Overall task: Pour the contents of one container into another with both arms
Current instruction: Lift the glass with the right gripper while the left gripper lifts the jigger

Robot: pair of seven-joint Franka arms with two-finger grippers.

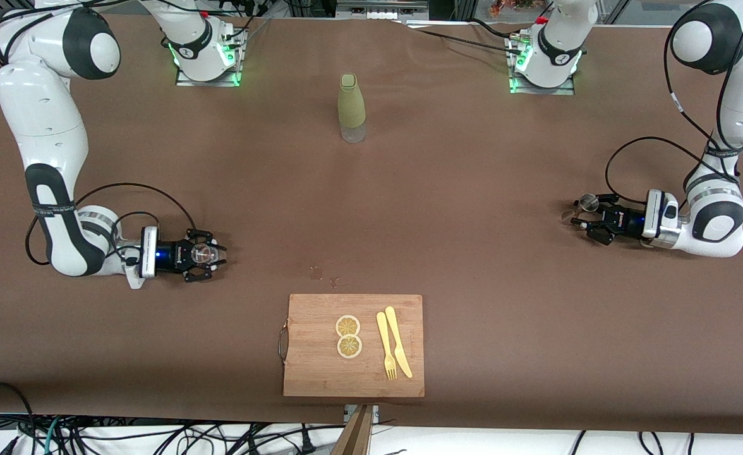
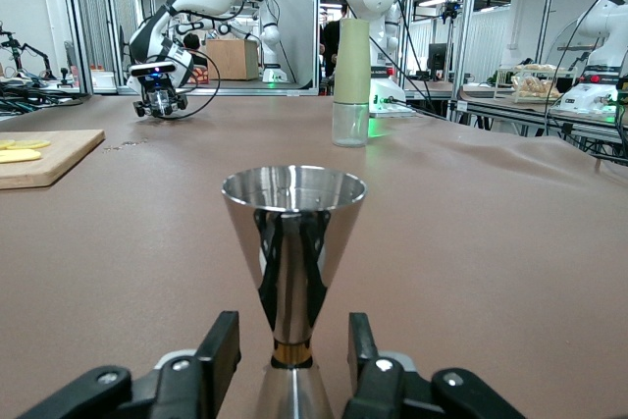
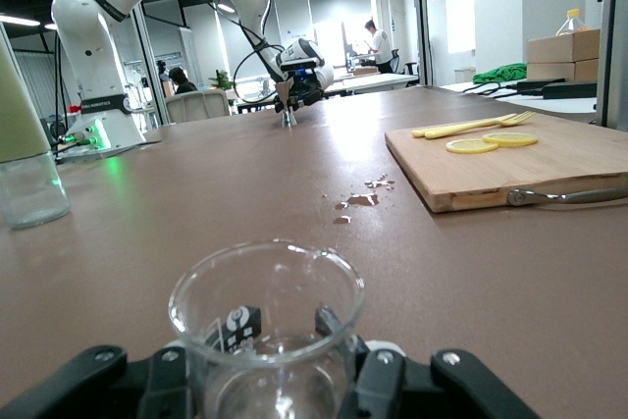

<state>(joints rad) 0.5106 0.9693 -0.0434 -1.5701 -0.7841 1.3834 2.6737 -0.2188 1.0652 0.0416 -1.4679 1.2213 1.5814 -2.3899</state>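
So the right end effector [image 3: 280,365] sits low at its arm's end of the counter [image 1: 472,208], clamped around the little clear glass [image 3: 265,326], probably to steady it as the receiver. At the other end, the left end effector [image 2: 291,360] straddles the standing jigger [image 2: 292,252] at its narrow waist, fingers not visibly touching yet, likely so it can tip cleanly.

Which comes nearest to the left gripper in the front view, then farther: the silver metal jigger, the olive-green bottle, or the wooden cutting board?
From the left gripper:
1. Silver metal jigger, between its fingers.
2. Wooden cutting board, nearer the front camera, mid-table.
3. Olive-green bottle, mid-table near the bases; close to the board's distance, ranking uncertain.
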